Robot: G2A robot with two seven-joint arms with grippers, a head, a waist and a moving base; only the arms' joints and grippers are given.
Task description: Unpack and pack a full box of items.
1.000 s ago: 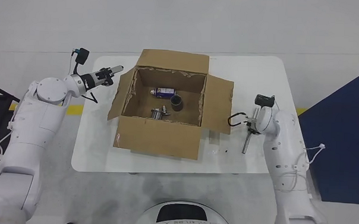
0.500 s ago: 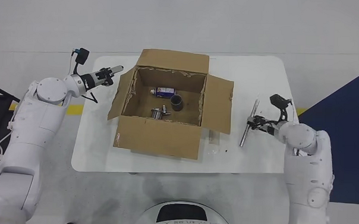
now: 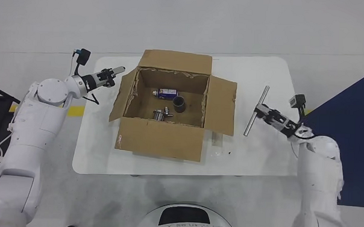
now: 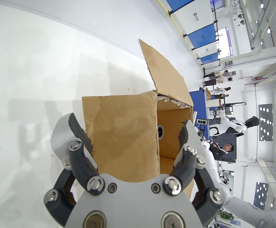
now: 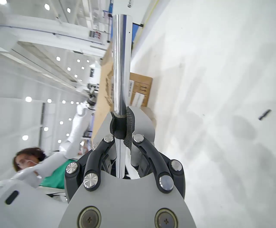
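Rod (image 3: 256, 111) at 3 o'clock of box (image 3: 163, 140): polished, stiff, likely heavy, slippery; right gripper (image 5: 122, 121) clamps mid-shaft for balance. Left gripper (image 4: 129, 126) spread, empty

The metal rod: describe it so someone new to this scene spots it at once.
Start at the open cardboard box in the middle of the white table. On its right, outside it, the right gripper clamps a long, straight, shiny metal rod. The other items are short and lie inside the box.
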